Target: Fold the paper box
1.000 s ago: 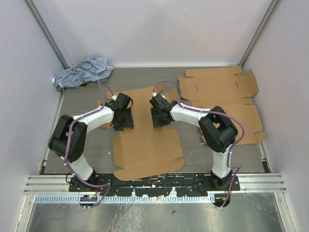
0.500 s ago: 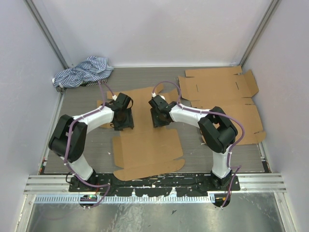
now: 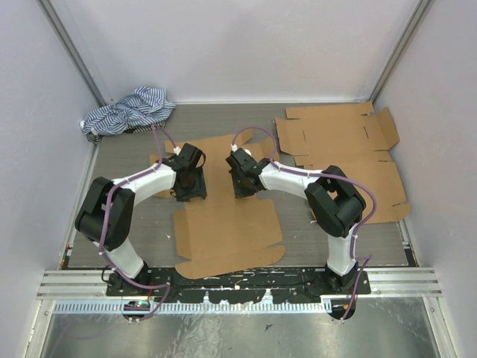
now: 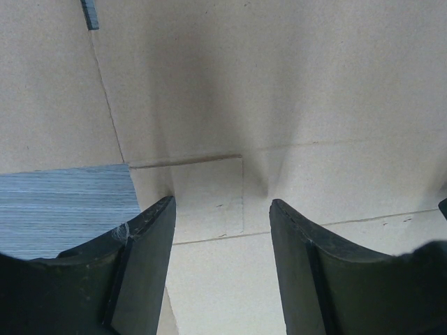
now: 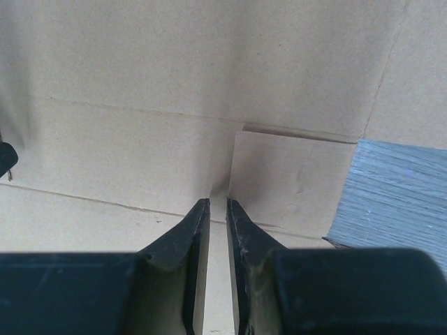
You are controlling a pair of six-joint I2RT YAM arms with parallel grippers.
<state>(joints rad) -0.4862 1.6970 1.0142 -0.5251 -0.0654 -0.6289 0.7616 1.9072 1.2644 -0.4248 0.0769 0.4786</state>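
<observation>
A flat brown cardboard box blank (image 3: 223,224) lies unfolded in the middle of the table. My left gripper (image 3: 190,186) points down over its left part, open and empty. In the left wrist view its fingers (image 4: 222,202) straddle a small flap beside a crease on the cardboard (image 4: 279,84). My right gripper (image 3: 242,183) points down over the blank's right part. In the right wrist view (image 5: 218,201) its jaws stand almost shut with a thin gap, tips at a slit between two panels of the cardboard (image 5: 140,70). Nothing is held.
A striped blue-white cloth (image 3: 127,108) lies at the back left corner. Two more flat cardboard blanks (image 3: 335,134) lie at the back right and right (image 3: 380,186). Grey table surface (image 5: 398,195) shows beside the blank's edges. Walls close in at the back, left and right.
My right gripper has shifted slightly left and farther over the blank. The left arm has not moved.
</observation>
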